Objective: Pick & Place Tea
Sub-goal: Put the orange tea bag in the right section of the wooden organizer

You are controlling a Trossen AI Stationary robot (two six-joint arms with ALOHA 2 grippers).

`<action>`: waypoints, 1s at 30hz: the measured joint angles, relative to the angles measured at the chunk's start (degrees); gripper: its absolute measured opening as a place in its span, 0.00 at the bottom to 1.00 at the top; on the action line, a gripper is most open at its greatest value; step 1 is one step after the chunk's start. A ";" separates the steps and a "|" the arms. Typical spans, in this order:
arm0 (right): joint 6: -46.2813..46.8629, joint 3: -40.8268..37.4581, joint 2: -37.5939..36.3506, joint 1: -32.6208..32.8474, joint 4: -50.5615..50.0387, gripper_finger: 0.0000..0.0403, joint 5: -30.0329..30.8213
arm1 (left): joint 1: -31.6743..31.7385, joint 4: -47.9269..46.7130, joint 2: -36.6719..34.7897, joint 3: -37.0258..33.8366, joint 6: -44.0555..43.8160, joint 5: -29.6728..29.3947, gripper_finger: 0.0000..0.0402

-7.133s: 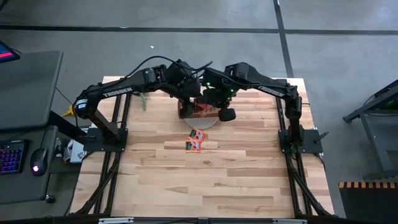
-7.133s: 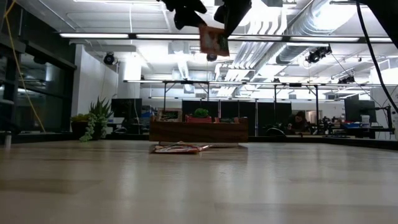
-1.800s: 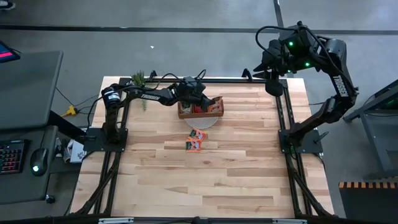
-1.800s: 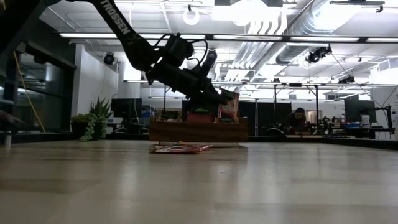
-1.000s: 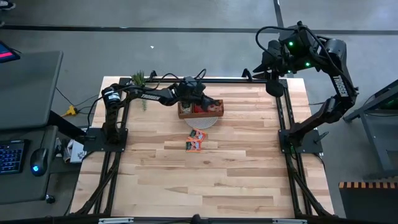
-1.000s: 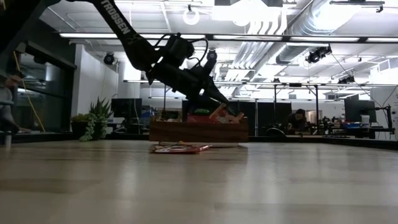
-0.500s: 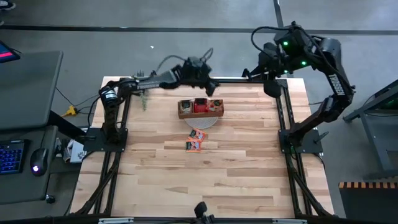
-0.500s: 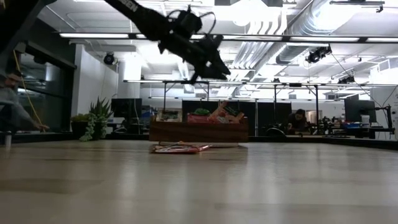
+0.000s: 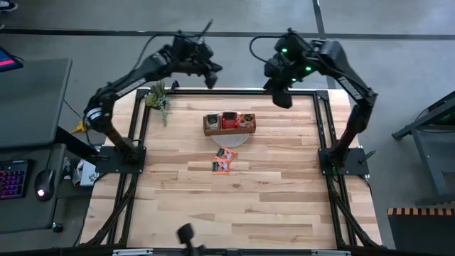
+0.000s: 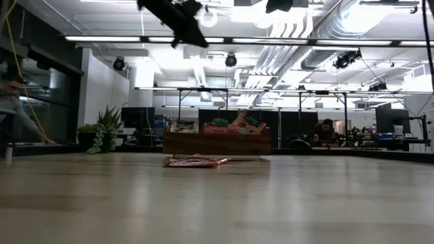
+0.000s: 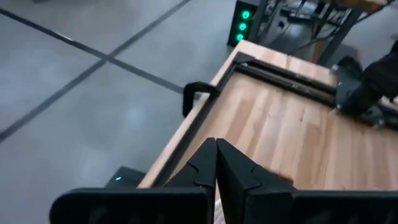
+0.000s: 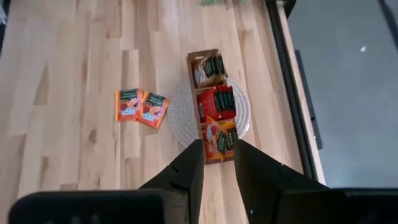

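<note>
Tea (image 12: 217, 102): flat square sachets in wooden tray (image 12: 199, 109).

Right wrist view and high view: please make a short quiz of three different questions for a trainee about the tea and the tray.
1. True or false: two tea sachets lie on the table outside the wooden tray.
2. How many compartments does the tray have?
3. Which end effector is shut? A) left end effector B) right end effector

Key: 1 true. 2 three. 3 A; its fingers meet and hold nothing, while the right one's fingers stand apart.
</note>
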 joint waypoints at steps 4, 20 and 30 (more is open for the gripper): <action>0.03 0.00 4.17 -0.02 1.07 0.21 -0.31 | 1.05 -6.64 -6.13 -0.03 4.55 0.09 0.00; -0.60 -0.04 16.78 -2.56 -2.94 0.21 -1.73 | 1.09 -16.45 -27.82 -17.60 12.46 2.48 0.00; -6.68 -4.87 15.78 -5.55 2.19 0.21 -12.23 | 1.05 1.50 -51.56 -44.22 -0.36 5.31 0.00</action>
